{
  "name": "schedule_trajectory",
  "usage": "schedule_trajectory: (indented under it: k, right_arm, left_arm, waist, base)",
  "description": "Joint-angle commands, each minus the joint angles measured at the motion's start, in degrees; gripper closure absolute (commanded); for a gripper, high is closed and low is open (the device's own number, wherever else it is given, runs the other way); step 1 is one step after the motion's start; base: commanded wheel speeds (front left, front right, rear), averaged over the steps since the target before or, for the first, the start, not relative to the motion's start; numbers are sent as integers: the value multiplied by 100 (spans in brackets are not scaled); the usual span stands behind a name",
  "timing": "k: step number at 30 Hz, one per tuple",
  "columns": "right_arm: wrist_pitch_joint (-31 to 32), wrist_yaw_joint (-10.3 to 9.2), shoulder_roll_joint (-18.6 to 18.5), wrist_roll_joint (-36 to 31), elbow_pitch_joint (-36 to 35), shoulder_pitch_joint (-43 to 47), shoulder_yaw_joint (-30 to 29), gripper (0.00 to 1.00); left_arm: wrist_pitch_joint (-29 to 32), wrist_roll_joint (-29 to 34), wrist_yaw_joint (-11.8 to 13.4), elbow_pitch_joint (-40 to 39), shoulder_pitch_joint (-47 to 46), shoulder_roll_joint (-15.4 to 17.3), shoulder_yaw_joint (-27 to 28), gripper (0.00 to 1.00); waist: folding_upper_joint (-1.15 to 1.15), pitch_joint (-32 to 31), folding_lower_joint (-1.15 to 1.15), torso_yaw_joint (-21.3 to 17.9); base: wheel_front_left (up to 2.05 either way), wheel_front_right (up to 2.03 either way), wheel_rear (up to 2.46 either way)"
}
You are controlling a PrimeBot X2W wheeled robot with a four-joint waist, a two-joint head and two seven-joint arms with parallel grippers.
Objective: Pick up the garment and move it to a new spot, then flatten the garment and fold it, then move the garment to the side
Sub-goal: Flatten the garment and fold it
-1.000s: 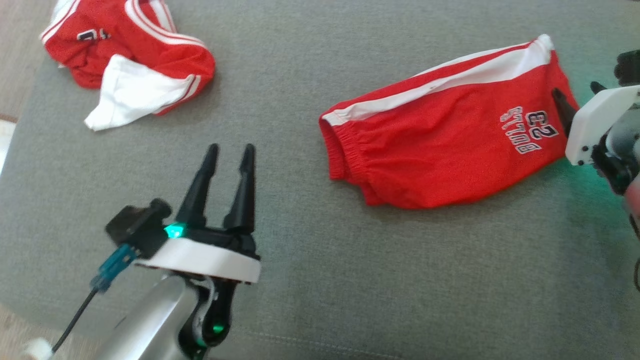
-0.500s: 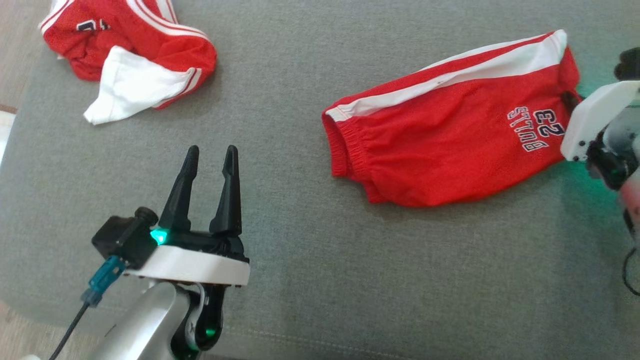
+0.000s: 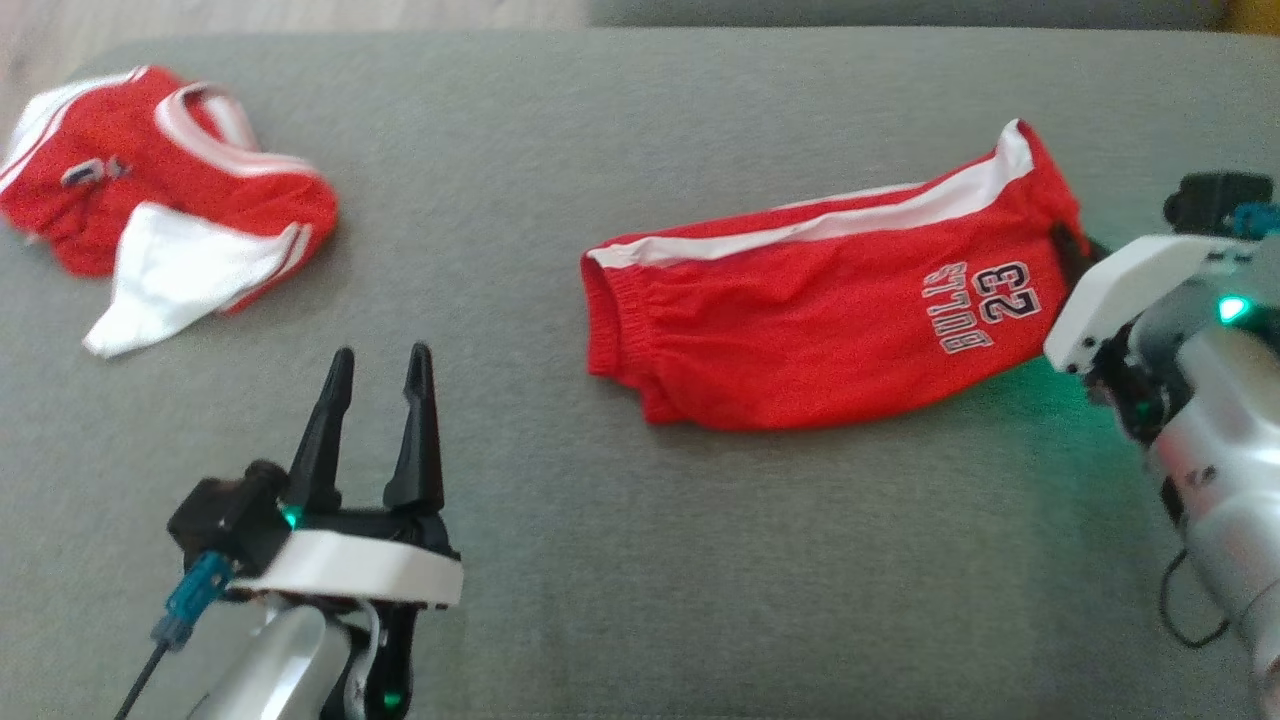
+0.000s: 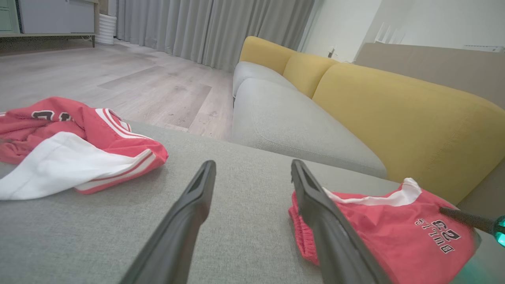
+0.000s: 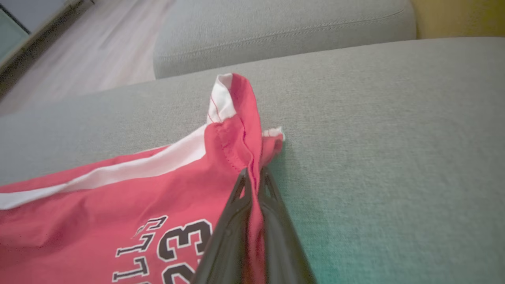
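The garment is a pair of red shorts [image 3: 800,310] with a white side stripe and "BULLS 23" print, lying on the grey cushion [image 3: 600,560]. My right gripper [image 3: 1075,242] is at its right end, shut on the hem. In the right wrist view the fingers [image 5: 232,221] pinch a ridge of the red fabric [image 5: 118,205], and the gripper [image 5: 254,173] lifts that edge slightly. My left gripper [image 3: 380,360] stands open at the lower left, apart from the shorts. In the left wrist view that gripper [image 4: 252,165] holds nothing, and the shorts [image 4: 394,232] lie to its right.
A second red and white garment [image 3: 150,220] lies crumpled at the cushion's far left, and it shows in the left wrist view as a jersey [image 4: 71,150]. A grey and yellow sofa [image 4: 394,114] stands beyond the cushion, with wooden floor [image 4: 138,83] behind.
My right gripper has shut on the hem of the shorts, which it only touched before. The head camera has shifted, so the whole picture sits lower and further left.
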Motion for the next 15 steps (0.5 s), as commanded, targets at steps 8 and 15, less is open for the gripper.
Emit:
schedule_trajectory:
  k: [8, 15]
  right_arm:
    - [-539, 42, 232, 335, -521, 669, -130, 100]
    - [-671, 42, 196, 429, -755, 1047, -226, 100]
  left_arm:
    - [-60, 192, -36, 168, 209, 139, 445, 0]
    - [-60, 288, -87, 272, 435, 63, 580, 0]
  waist:
    - [0, -421, 1, -868]
    - [0, -405, 1, -952]
  base:
    - [0, 0, 0]
    - [0, 0, 0]
